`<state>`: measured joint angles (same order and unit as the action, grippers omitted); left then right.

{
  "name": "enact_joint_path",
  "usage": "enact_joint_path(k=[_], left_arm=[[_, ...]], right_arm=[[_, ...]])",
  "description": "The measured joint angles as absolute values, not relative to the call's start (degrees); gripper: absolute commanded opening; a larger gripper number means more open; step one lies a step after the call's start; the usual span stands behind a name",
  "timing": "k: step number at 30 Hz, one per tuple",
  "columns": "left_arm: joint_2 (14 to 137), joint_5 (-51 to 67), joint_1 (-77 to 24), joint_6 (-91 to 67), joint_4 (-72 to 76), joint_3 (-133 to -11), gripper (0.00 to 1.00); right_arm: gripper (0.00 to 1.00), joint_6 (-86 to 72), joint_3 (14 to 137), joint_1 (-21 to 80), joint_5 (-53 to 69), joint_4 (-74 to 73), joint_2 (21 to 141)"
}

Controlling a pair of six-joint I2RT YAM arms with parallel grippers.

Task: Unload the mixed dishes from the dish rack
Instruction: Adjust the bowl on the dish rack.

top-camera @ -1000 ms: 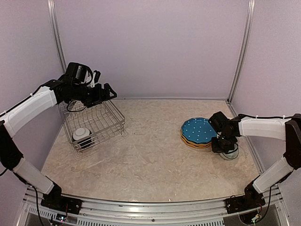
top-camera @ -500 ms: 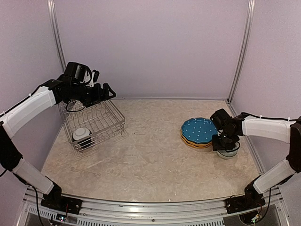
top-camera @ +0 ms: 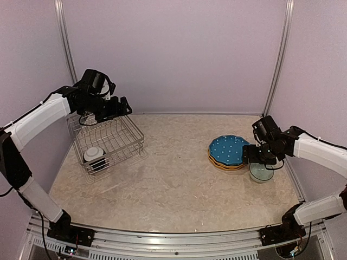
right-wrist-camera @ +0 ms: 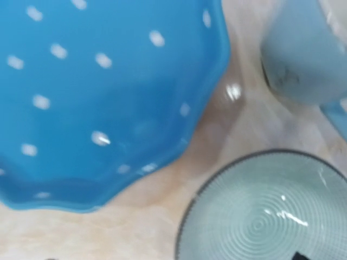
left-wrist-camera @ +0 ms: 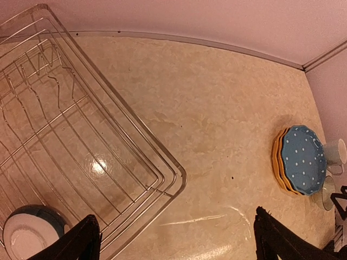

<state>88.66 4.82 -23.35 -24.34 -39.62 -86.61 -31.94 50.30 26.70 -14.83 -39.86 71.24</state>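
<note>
Dish rack (top-camera: pixel 135 129) holds one last white bowl (top-camera: pixel 94 154): the left arm's job.
That bowl sits in the rack's near left corner. The left pincer (top-camera: pixel 123 107) hangs wide open and empty over the far side. It should travel to that corner, drop between the wires and pinch the rim, one finger inside. Right pincer (top-camera: pixel 254 157), jaws spread and holding nothing, hovers just behind the other bowl (top-camera: pixel 261 172) beside the stacked plates (top-camera: pixel 229 150) on the worktop (top-camera: pixel 173 184). Best lifted straight up.

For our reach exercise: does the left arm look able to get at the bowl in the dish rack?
Probably yes. The left gripper hangs open above the dish rack. The bowl sits alone in it, and nothing covers it from above.
</note>
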Motion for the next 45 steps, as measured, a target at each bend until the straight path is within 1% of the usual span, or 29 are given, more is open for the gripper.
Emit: enact_joint_path(k=[2,7,12,17,21,28,34,45], left_arm=[[89.71,3.22,-23.35,-24.01,-41.04,-87.33,0.94],[92.09,-1.54,-23.2,-23.92,-47.33,-91.07,0.94],[92.31,-2.68,-21.45,-25.96,-54.08,-91.74,0.94],[90.7,-2.48,-17.78,-29.02,-59.11,-86.08,0.99],[89.03,-2.44,-15.16,-31.33,-62.57,-81.56,0.99],[88.99,-2.02,-10.57,-32.56,-63.51,-78.06,0.99],[94.5,-1.96,-6.55,-32.14,-61.93,-78.91,0.99],[103.55,-1.85,-6.31,-32.71,-60.55,-82.04,0.99]], right_arm=[[0.99,-31.97,50.3,26.7,-14.35,-38.57,69.17],[1.0,-32.53,50.3,26.7,-15.09,-36.25,65.36],[1.0,-32.01,50.3,26.7,-15.33,-35.2,62.04],[1.0,-30.7,49.87,26.7,-13.67,-32.97,60.51],[1.0,-29.95,49.6,26.7,-12.08,-31.44,60.53],[1.0,-29.52,49.32,26.7,-10.07,-29.8,60.71],[1.0,-29.58,47.18,26.68,-9.45,-28.95,59.07],[1.0,-29.63,46.74,26.68,-9.23,-28.84,58.08]])
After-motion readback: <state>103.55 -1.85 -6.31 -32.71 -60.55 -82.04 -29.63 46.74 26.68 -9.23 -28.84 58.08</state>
